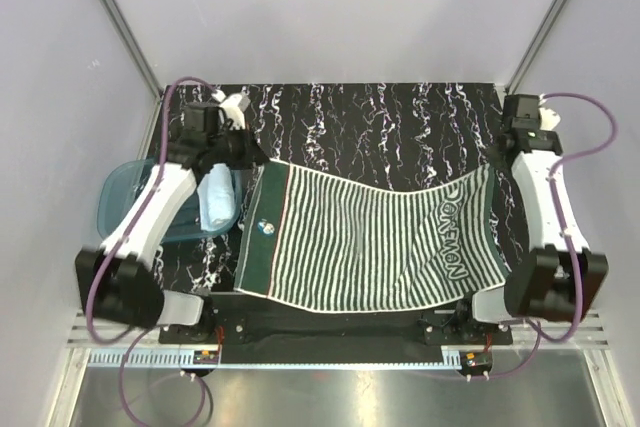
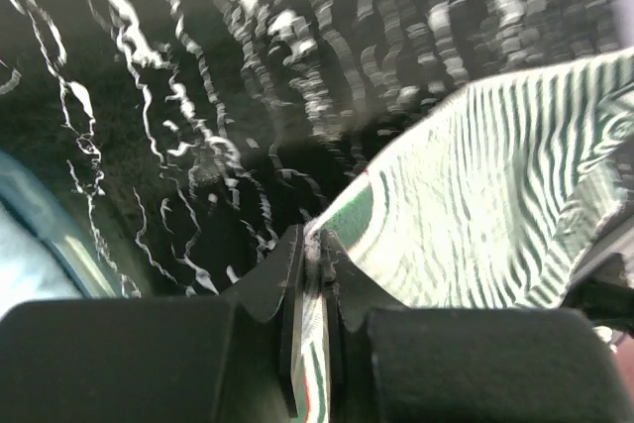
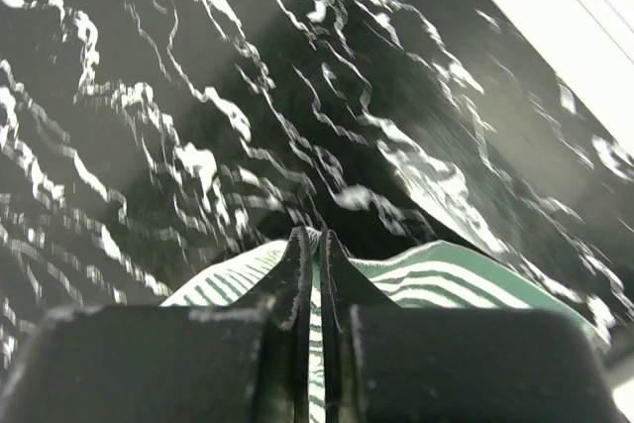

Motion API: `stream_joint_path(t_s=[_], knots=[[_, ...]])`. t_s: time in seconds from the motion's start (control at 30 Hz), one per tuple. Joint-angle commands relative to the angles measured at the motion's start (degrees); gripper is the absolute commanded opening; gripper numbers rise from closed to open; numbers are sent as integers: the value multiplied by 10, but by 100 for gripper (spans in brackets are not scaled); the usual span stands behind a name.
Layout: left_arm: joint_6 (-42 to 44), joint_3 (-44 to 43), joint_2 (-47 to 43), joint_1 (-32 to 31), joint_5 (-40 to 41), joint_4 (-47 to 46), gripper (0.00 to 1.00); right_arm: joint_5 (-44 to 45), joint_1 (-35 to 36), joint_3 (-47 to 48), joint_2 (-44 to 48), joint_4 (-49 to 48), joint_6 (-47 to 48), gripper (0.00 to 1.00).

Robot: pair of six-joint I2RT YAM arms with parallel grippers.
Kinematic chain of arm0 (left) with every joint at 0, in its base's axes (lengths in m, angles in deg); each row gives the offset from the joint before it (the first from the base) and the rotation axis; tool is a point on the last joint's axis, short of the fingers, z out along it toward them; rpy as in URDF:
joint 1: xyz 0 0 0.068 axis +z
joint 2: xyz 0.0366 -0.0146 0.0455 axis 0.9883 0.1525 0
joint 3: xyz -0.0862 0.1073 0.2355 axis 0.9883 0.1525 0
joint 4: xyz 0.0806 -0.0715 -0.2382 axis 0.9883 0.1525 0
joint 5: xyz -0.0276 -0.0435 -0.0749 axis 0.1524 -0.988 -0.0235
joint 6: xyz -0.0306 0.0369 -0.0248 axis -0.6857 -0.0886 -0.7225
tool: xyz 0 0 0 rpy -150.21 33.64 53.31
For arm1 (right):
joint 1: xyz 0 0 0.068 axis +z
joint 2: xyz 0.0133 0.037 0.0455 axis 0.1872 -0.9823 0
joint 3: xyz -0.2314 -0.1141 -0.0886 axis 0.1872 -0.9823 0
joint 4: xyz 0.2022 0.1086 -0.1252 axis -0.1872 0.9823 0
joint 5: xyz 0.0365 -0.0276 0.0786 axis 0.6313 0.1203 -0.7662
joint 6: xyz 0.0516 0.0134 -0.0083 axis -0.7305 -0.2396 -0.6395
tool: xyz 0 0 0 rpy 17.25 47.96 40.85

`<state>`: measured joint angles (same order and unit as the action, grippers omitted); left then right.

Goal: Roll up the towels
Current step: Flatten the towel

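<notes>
Striped towel (image 1: 370, 242), dark green and white, hangs spread across the middle of a black marbled table (image 1: 380, 127), pinched at its two far corners and sagging between them. The left gripper (image 1: 262, 162) holds the corner at 10 o'clock. Its jaws are nearly closed, with the towel's edge clamped flat between them, as the left wrist view shows. The right gripper (image 1: 497, 165) holds the corner at 2 o'clock, its jaws pressed tight on a thin fold of cloth. The near edge reaches past the table's front edge at 6 o'clock.

A light blue towel (image 1: 215, 199) sits bunched in a clear blue tub (image 1: 118, 192) at 9 o'clock.

This looks like the spreading step, with rolling not yet begun. The next move likely calls for lowering both corners evenly so the cloth lies flat, then turning one edge over.

White lettering (image 1: 458, 232) on the stripes beside the green band at 3 o'clock seems to read "DORAEMON", running sideways. A small round badge (image 1: 262, 228) on the band at 9 o'clock is too small to read.
</notes>
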<state>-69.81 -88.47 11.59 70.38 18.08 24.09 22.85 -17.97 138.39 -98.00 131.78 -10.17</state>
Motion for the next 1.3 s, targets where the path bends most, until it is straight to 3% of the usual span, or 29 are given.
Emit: stream_joint_path(t_s=[0.0,0.13,0.33,0.57,0.9,1.2,1.27], knots=[[21,-55,93,0,5,-48,0,0,-5,17,-61,-127,-8,0],[39,-157,219,6,38,-14,0,-6,-7,57,-183,-169,-5,0],[36,-316,399,21,46,48,0,-15,-9,214,-341,-153,1,0],[23,-367,450,56,70,36,0,-15,-20,318,-420,-139,17,0],[42,-438,504,73,122,79,0,-25,-46,337,-468,-130,17,0],[42,-540,581,74,121,110,0,-52,-46,437,-562,-86,17,0],[43,-541,586,75,119,105,1,-56,-46,467,-575,-76,21,6]])
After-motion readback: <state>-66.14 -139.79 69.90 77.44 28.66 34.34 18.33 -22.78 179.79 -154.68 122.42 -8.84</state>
